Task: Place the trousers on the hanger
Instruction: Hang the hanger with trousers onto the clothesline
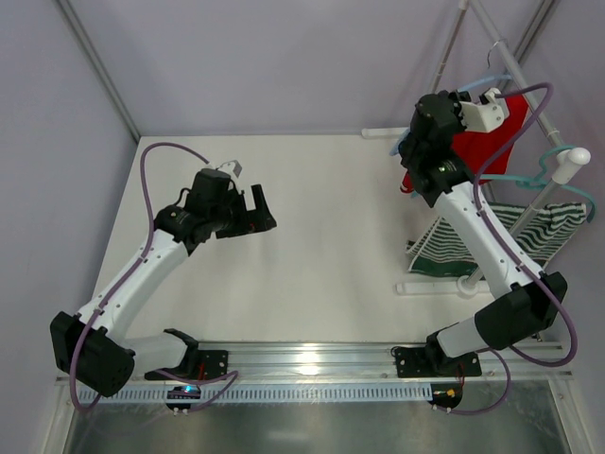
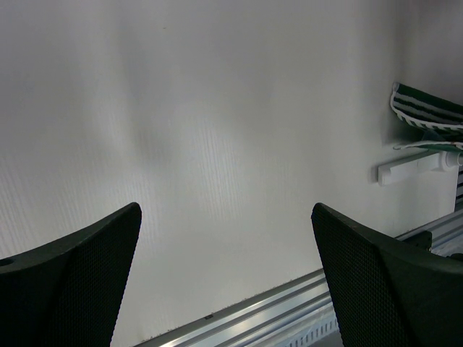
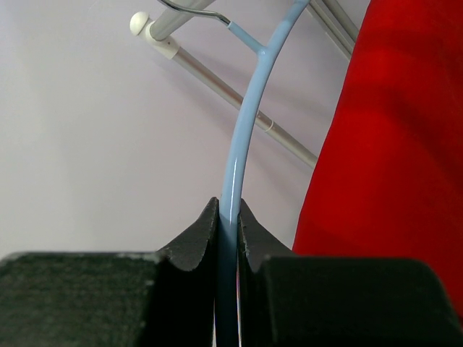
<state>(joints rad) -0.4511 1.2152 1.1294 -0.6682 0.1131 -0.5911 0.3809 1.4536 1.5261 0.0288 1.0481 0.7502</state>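
Observation:
The red trousers hang at the back right on the pale blue hanger, whose metal hook sits on the rack rod. My right gripper is raised there. In the right wrist view it is shut on the hanger's thin pale blue arm, with the trousers just to the right. My left gripper hangs open and empty over the table's left middle; in the left wrist view its fingers stand wide apart above bare table.
A green-and-white striped garment hangs on a darker teal hanger on the white rack at the right, also in the left wrist view. The rack's white foot lies on the table. A metal rail runs along the near edge.

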